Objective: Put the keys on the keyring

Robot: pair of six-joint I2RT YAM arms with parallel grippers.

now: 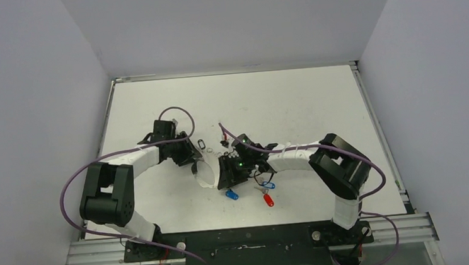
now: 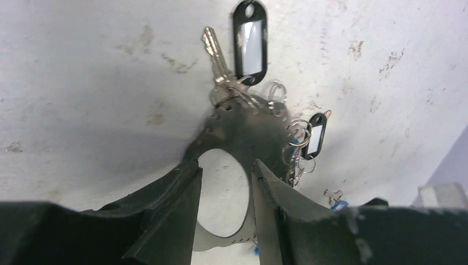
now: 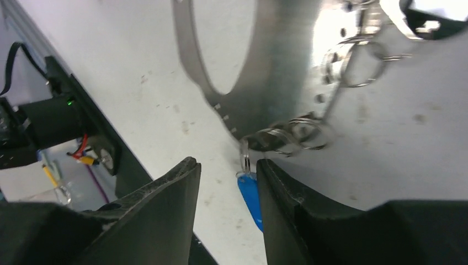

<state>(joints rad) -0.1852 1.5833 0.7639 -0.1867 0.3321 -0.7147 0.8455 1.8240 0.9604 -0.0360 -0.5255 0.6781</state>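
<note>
Room: pale grey walls (image 1: 26, 92) close in the left, far and right sides.
Surface: a white surface (image 1: 292, 96), and up close it is scuffed with brownish marks (image 2: 144, 40). An aluminium rail (image 1: 253, 240) runs across the near edge and carries both arm bases.
Cables: purple cables (image 1: 66, 196) loop out from each arm, the widest loop swinging past the left edge.
Keyring: here's the keyring (image 1: 205, 174), a flat silvery plate with a large oval opening and small holes along it. It sits a little left of the surface's middle, nearer the near edge than the far one, right between the two grippers.
Left gripper: the left gripper (image 2: 223, 171) comes in from the left-edge side. One finger stands on each side of the plate with a part-way gap between them. Whether they actually pinch it, I cannot tell.
Right gripper: the right gripper (image 3: 227, 165) faces in from the right with its jaws apart and nothing clamped. A small ring sits in the gap, close to one finger.
Blue-tagged key: the blue-tagged key (image 1: 231, 195) lies just on the near-edge side of the plate, by the right gripper's tip. Its ring meets the plate's edge; threaded or not, I can't tell.
Others: a second blue tag (image 1: 268, 185) and the red-tagged key (image 1: 267, 199) lie close together further toward the right edge, apart from the plate.
Far side of plate: a large black tag (image 2: 250, 41) with a silver key (image 2: 215, 55) beside it, then a smaller black tag (image 2: 316, 135) among a cluster of split rings (image 3: 292, 135).
</note>
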